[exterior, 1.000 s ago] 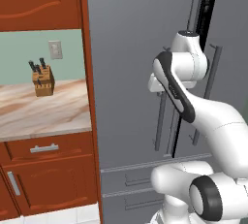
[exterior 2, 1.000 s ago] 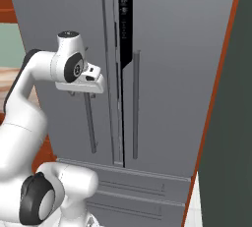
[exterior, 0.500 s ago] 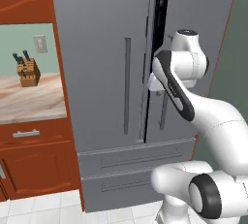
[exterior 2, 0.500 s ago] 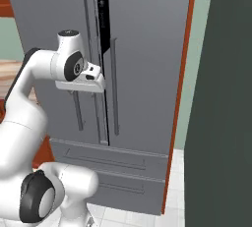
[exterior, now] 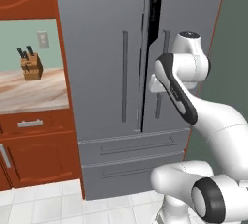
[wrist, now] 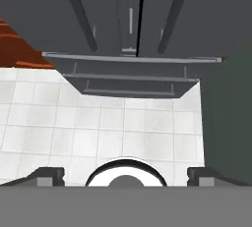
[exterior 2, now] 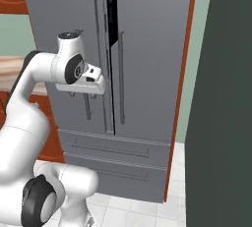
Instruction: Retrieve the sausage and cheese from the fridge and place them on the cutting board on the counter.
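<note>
Closed fridge (exterior: 111, 72) ahead; knife block (exterior: 31, 67) on counter (exterior: 29, 92).

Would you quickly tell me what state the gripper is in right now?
Gripper: open, holding nothing, in front of the closed fridge.

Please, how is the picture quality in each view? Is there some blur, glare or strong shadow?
Left base view: flat, even light; the fridge shows no glare, the knife block looks slightly soft. Right base view: a dark wall at the right, no cast shadows. Hand view: the fridge doors look dark, the floor tiles bright; lines converge strongly.
</note>
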Robot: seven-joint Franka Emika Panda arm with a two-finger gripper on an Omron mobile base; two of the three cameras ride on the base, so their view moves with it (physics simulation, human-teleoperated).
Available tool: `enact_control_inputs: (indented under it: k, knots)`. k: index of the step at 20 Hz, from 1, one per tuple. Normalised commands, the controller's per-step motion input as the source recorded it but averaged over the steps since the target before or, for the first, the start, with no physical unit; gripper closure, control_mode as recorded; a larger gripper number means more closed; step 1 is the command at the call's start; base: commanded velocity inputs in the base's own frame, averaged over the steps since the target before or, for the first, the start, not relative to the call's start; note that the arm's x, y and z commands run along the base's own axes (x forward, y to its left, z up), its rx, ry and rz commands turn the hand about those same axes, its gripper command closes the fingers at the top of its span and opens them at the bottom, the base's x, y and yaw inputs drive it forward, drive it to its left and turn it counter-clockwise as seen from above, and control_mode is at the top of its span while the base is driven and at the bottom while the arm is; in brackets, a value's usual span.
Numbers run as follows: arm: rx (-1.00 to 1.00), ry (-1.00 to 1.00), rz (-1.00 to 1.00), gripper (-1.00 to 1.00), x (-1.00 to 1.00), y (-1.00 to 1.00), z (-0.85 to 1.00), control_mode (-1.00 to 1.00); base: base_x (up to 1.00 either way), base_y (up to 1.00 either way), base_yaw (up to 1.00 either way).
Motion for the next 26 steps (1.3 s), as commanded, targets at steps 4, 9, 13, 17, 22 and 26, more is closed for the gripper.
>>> enact_control_inputs:
  k: [4,9,13,17,22,26]
  knots:
    - [0.00,0.00,0.00,-1.00,0.00,0.04,-0.03,-1.00,0.09,0.31,0.00]
    - [-0.01,0.00,0.01,-1.00,0.00,0.08,-0.06,-1.00,0.00,0.00,0.00]
    - [0.00,-0.05,0.04,-1.00,0.00,0.05,0.00,-1.00,0.00,0.00,0.00]
    - [-0.01,-0.54,0.00,-1.00,-0.24,0.00,0.09,-1.00,0.00,0.00,0.00]
    - [0.00,-0.36,0.00,-1.00,-0.10,-0.31,0.32,-1.00,0.00,0.00,0.00]
    - [0.02,-0.07,-0.05,-1.00,0.00,-0.68,0.17,-1.00,0.00,0.00,0.00]
